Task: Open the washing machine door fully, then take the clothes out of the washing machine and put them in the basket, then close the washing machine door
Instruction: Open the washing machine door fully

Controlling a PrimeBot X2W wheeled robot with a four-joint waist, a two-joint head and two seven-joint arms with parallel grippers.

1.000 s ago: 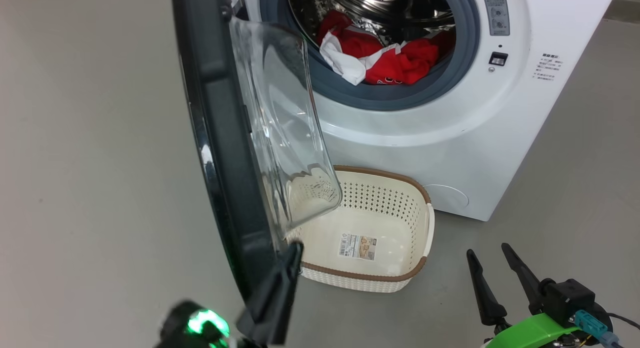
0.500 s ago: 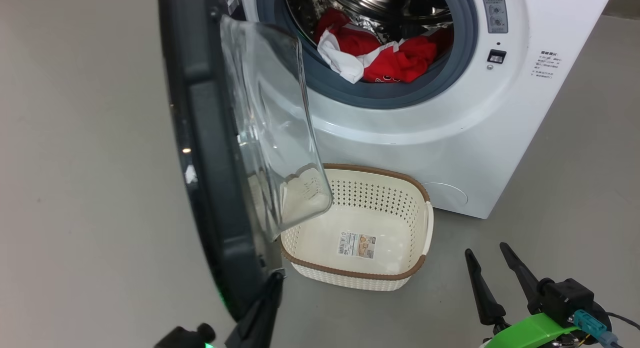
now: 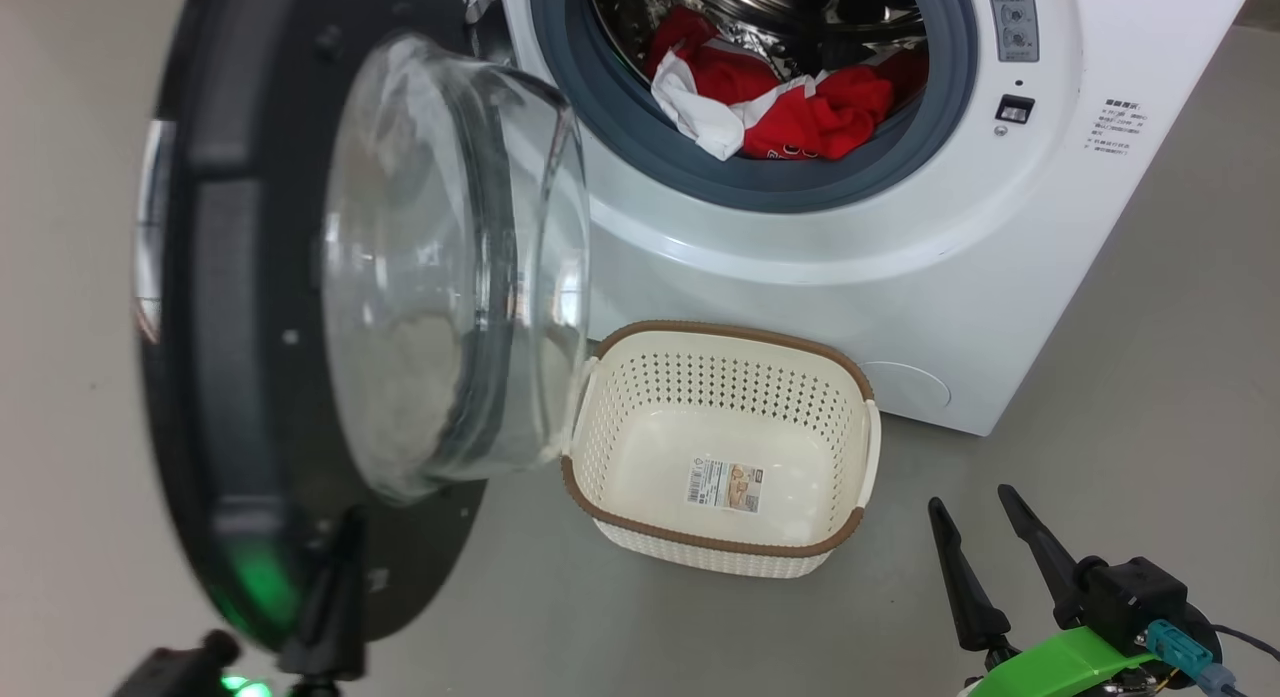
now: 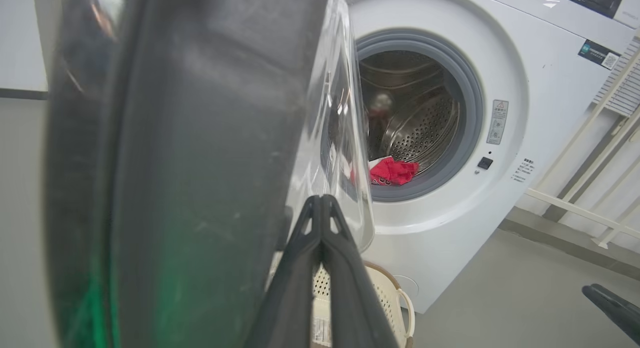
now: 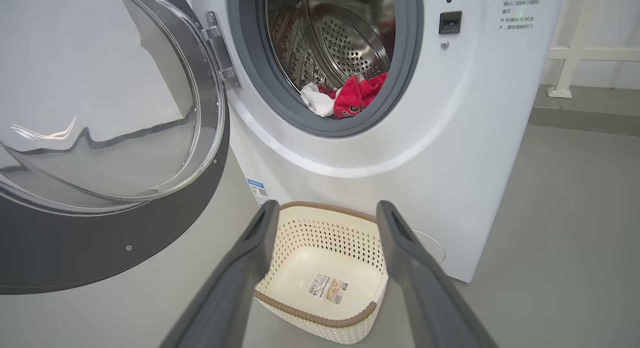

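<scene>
I am reading the left jaws as pressed together on nothing, beside the lower rim of the wide-swung washing machine door [image 3: 220, 307]. The basket [image 3: 720, 335] is sitting under the mouth of the drum [image 3: 770, 2], holding just a sticker [image 3: 728, 485]. The clothes [image 3: 800, 117] are lying at the drum's lip, up-forward of the spread, empty right jaws; nearer arm, I judge.

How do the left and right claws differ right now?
The left claw is shut tight, while the right claw is open wide. The left claw sits close by the black rim of the door, while the right claw hangs apart from the door, over the floor to the right of the basket. Both claws are dark and long-fingered, and both hold nothing.
</scene>
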